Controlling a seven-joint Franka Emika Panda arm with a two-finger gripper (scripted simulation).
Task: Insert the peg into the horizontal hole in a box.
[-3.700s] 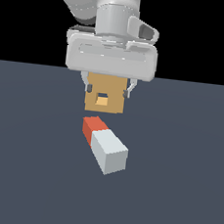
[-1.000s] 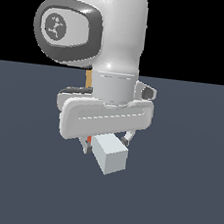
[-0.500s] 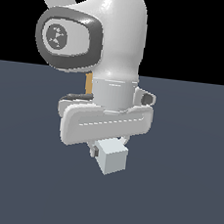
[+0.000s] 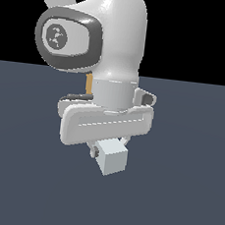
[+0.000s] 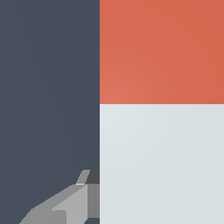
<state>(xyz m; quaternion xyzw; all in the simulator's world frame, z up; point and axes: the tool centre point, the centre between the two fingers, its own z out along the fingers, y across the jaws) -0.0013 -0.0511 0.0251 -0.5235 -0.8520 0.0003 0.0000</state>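
Observation:
The peg (image 4: 112,160) lies on the dark floor under my hand, and only its pale grey-white end shows in the exterior view. My gripper (image 4: 110,153) is down over the peg, its jaws straddling it. One finger (image 4: 94,152) lies against the peg's side and the other is hidden. In the wrist view the peg (image 5: 162,105) fills one side, orange-red half beyond the grey-white half, with one finger (image 5: 70,203) right at its edge. The box (image 4: 89,85) shows only as a thin tan sliver behind the arm. The hole is hidden.
The arm's white body and round joint cap (image 4: 68,39) block the upper middle of the exterior view. The dark blue-grey floor (image 4: 184,192) stretches all around the peg, with only a sliver of the box also in sight.
The hand has come down over the peg, covering its orange-red half and most of the box. The visible finger now lies closer to the peg's side than a second ago. The peg has not moved.

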